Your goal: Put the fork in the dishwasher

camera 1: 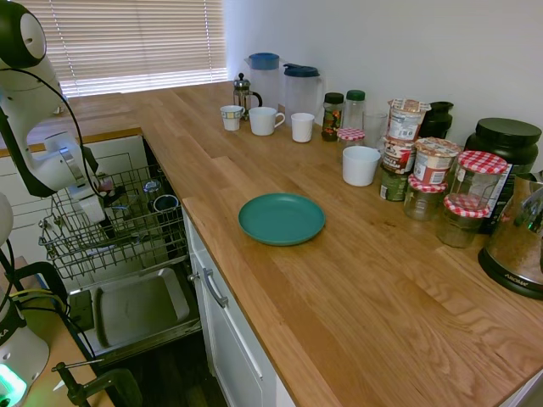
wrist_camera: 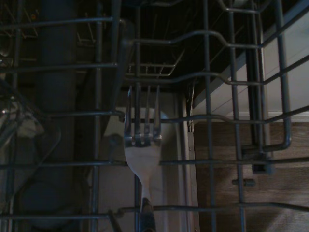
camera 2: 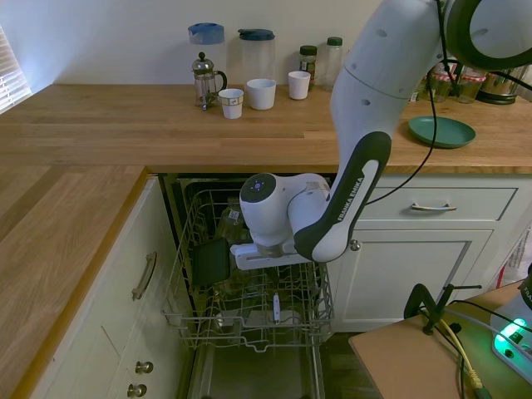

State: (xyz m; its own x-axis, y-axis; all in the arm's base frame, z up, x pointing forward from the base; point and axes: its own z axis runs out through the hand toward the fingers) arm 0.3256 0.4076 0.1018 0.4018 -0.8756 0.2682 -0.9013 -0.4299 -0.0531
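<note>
My tool is just above the dishwasher rack, fork standing tines-down below it among the wires. Can't tell if the tool grips it. Placing step, I'd say: next release if it's gripped, then lift straight up. Rack wires crowd both sides of the fork; the only free room is above
</note>
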